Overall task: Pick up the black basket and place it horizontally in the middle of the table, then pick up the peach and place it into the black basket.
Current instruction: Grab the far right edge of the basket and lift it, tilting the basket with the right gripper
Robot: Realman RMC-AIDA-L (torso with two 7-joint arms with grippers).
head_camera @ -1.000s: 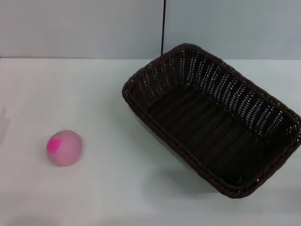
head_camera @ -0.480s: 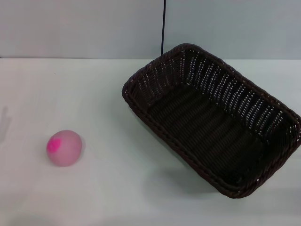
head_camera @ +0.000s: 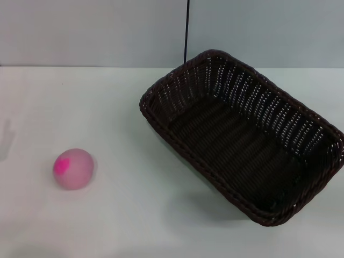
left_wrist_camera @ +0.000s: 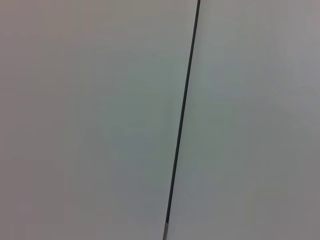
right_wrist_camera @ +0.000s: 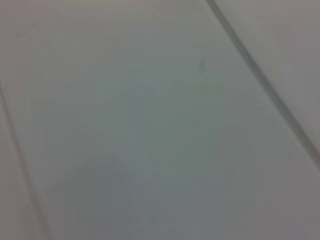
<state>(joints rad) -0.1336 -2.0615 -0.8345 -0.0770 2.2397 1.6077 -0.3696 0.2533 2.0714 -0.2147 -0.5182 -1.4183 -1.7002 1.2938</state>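
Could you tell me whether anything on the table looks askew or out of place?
The black basket sits diagonally on the table's right side, not square or centred. The peach rests apart on the left. Nothing looks spilled or damaged.

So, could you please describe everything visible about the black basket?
The black basket is a large rectangular woven wicker piece, very dark brown-black, with rounded corners, a braided rim and sloping sides. It is empty and sits upright but skewed diagonally on the right half of the table, well apart from the peach. Nothing grips it.

No readable text, label or number anywhere.
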